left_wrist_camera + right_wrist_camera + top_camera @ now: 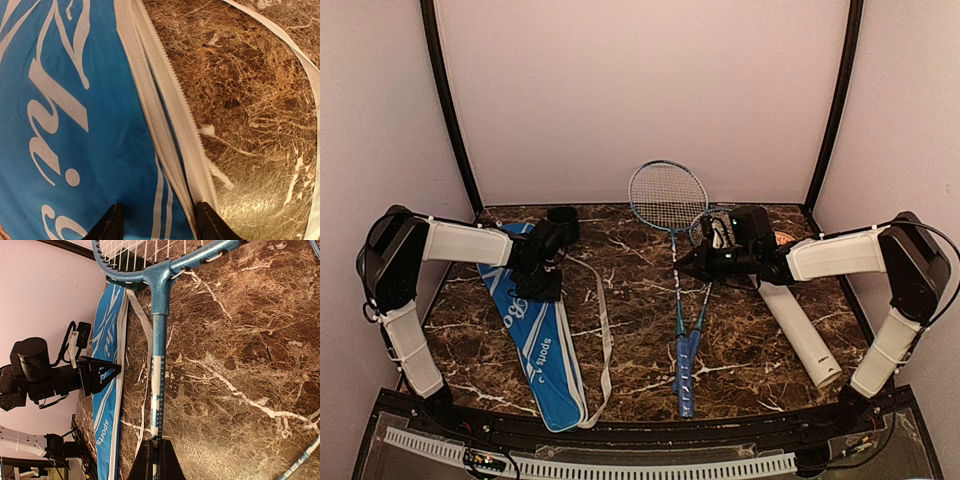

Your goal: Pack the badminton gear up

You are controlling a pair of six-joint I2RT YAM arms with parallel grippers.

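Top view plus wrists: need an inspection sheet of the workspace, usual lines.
Surface: brown veined marble table.
Job's things: bag flat at left, its strap loose beside it. Two rackets in the centre, handles nearest the arms. Tube lying at right. Shuttlecocks not made out.
Clutter: small orange thing behind the right arm, unidentified.
Grippers: left gripper open over the bag's zipper edge. Right gripper shut on one racket's shaft.
Cables: cable looped on the left wrist.
Surroundings: white walls, black corner posts.
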